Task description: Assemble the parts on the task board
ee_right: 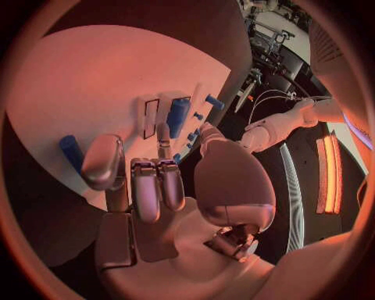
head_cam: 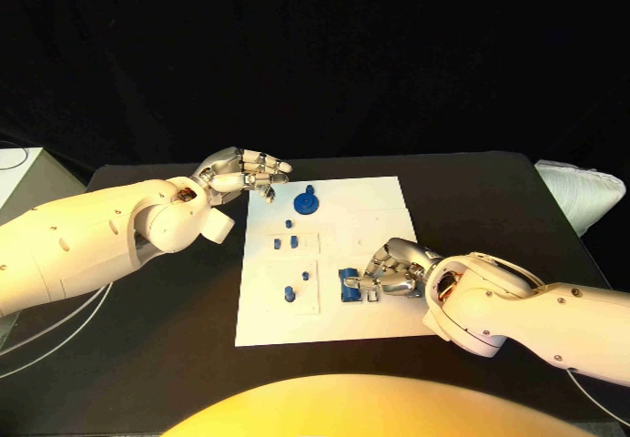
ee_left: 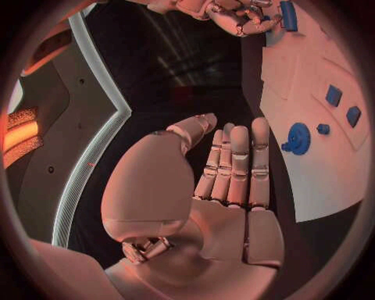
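The white task board (head_cam: 381,205) lies in the middle of the black table. On its far part stands a round blue part with a knob (head_cam: 306,202) (ee_left: 297,137). Small blue parts (head_cam: 289,242) sit in recessed squares further along, and a blue peg (head_cam: 289,293) stands nearer to me. My right hand (head_cam: 390,273) hovers over the board's near middle, its fingers curled around a blue block (head_cam: 350,284) (ee_right: 178,115) (ee_left: 288,15) at their tips. My left hand (head_cam: 246,172) (ee_left: 234,169) hovers at the board's far left corner with its fingers stretched out and nothing in it.
A white box (head_cam: 29,177) stands at the table's far left edge. A white cloth bundle (head_cam: 580,193) lies at the far right. Bare black table (head_cam: 486,200) runs along both sides of the board.
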